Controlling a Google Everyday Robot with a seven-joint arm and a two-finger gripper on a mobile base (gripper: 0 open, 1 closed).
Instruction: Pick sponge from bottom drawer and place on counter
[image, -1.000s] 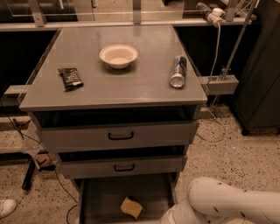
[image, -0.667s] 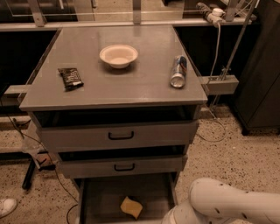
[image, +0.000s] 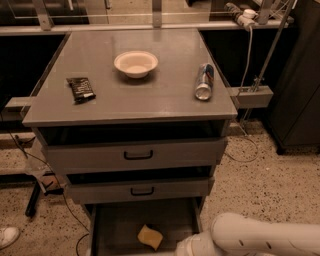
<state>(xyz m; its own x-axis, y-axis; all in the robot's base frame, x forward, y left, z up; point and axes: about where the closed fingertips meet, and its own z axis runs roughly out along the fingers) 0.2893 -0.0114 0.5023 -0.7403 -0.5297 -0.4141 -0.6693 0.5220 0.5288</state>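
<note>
The small yellow-tan soft sponge (image: 150, 237) lies at 6 o'clock on the deep grey metal bottom drawer (image: 115, 227) floor. The white robot arm (image: 260, 237) enters at 5 o'clock. Its hand is out of sight, so I cannot tell its state. Reaching in risks striking the shallower grey drawer (image: 140, 190) overhanging the sponge.

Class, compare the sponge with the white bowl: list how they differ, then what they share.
Shape and colour: the sponge is yellow-tan and roughly square; the bowl is white and round. Place: the sponge lies low in the open bottom drawer; the bowl stands upright on the counter. Shared: neither is held. The gripper is not in view; only the white arm shows, bottom right.
</note>
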